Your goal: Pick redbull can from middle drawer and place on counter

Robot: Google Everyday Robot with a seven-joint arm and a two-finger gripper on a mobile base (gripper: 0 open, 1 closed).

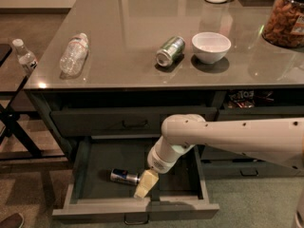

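Note:
The redbull can (123,176) lies on its side inside the open middle drawer (137,211), left of centre. My gripper (145,185) reaches down into the drawer from the right on a white arm. It sits just right of the can, close to or touching the can's silver end. The counter (128,27) is the glossy grey-brown top above the drawers.
On the counter lie a plastic water bottle (73,54) and a green can (170,51) on their sides, beside a white bowl (211,46). A snack jar (285,18) stands at the far right. A second bottle (24,57) stands on a side stand left.

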